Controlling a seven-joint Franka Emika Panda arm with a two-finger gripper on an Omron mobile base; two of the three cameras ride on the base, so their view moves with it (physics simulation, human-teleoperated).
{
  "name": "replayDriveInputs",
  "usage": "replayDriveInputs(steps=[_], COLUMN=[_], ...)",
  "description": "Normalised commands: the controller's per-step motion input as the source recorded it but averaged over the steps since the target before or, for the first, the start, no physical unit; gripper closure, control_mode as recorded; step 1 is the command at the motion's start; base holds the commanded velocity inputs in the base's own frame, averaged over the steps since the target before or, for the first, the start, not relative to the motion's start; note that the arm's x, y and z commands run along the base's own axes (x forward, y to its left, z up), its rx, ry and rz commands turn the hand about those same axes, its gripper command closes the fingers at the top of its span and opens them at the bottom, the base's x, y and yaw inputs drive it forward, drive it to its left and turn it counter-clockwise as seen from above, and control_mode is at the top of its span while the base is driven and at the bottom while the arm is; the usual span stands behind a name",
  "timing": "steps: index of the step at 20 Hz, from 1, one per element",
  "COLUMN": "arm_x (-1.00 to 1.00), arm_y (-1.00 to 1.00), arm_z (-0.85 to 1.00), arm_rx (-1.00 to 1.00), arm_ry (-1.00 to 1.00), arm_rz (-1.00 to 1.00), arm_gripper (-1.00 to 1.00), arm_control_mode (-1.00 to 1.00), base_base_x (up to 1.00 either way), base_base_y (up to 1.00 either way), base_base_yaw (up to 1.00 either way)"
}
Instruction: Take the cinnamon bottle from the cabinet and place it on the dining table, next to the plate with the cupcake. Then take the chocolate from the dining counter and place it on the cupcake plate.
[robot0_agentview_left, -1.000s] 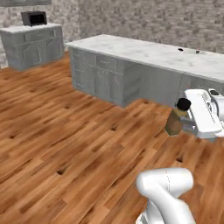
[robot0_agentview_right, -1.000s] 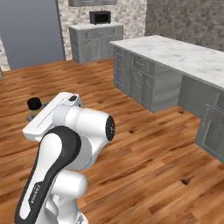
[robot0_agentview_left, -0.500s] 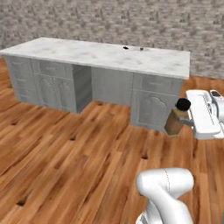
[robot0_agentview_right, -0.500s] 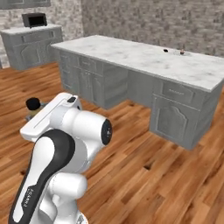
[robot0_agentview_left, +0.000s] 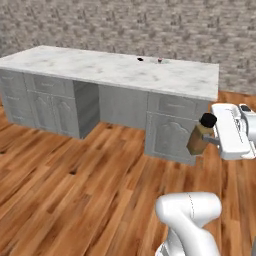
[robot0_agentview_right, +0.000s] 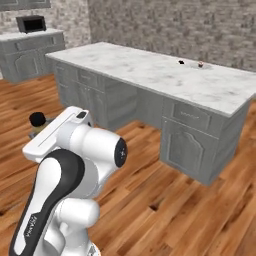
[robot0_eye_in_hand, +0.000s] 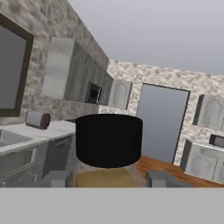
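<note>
— Brown glass, black cap: we see the cinnamon bottle clamped in our gripper, fingers pressed against its sides, carried in the air above the wooden floor.

— And from the hand view?

— Its cap sits right before us, between the two fingertips.

— Where is the dining table?

— Ahead of us, marble top facing us lengthwise. Near its far edge we make out the chocolate as a dark speck and the cupcake just beside it, toward the right end. We cannot make out the plate clearly.
</note>
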Motion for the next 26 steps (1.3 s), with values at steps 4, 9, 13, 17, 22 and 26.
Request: replayDriveInputs(steps=[4, 9, 13, 17, 22, 26], arm_x=[0.00, 0.00, 0.00, 0.00, 0.00, 0.00], arm_y=[0.00, 0.00, 0.00, 0.00, 0.00, 0.00], arm_z=[0.00, 0.00, 0.00, 0.00, 0.00, 0.00], arm_rx=[0.00, 0.00, 0.00, 0.00, 0.00, 0.00], arm_ry=[0.00, 0.00, 0.00, 0.00, 0.00, 0.00], arm_rz=[0.00, 0.00, 0.00, 0.00, 0.00, 0.00], arm_gripper=[1.00, 1.00, 1.00, 1.00, 1.00, 1.00], arm_control_mode=[1.00, 1.00, 1.00, 1.00, 1.00, 1.00], base_base_x=[0.53, 0.45, 0.34, 0.30, 0.37, 0.25], base_base_y=[-0.60, -0.59, -0.43, -0.34, -0.25, -0.43], base_base_yaw=[0.00, 0.00, -0.18, -0.35, -0.41, -0.30])
